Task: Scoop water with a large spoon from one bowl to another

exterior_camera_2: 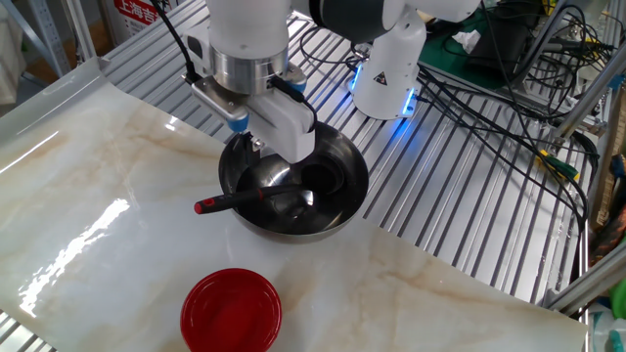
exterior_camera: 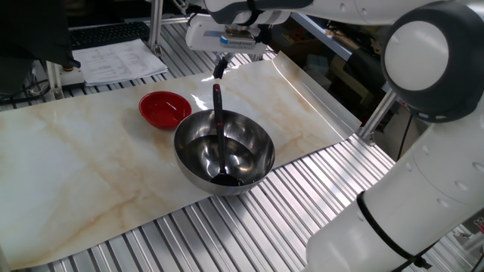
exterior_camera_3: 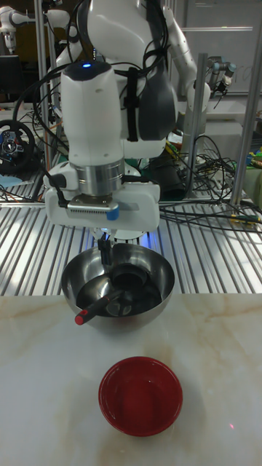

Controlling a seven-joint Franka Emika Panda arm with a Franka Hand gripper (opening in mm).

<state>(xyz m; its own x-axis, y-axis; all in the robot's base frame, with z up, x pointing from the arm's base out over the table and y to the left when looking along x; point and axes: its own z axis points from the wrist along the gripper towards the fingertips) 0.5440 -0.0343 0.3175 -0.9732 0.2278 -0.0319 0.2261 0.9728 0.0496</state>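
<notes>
Red bowl (exterior_camera: 164, 109): far left on marble worktop (exterior_camera: 68, 174), near steel bowl, not touching. Steel bowl (exterior_camera: 224, 151): centre, mirror inside; water not discernible. Ladle (exterior_camera: 218, 125): scoop at bowl bottom, handle leaning on rim, red-marked tip pointing up. Claw (exterior_camera: 221, 67): just above handle tip, apart from it; closed

In the tall fixed view, the steel bowl (exterior_camera_3: 118, 291) sits on the counter (exterior_camera_3: 44, 386) at 12 o'clock from the small bowl (exterior_camera_3: 140, 395). The ladle (exterior_camera_3: 98, 306) lies inside it, handle over the rim toward 8 o'clock, the pincer (exterior_camera_3: 106, 251) above.
</notes>
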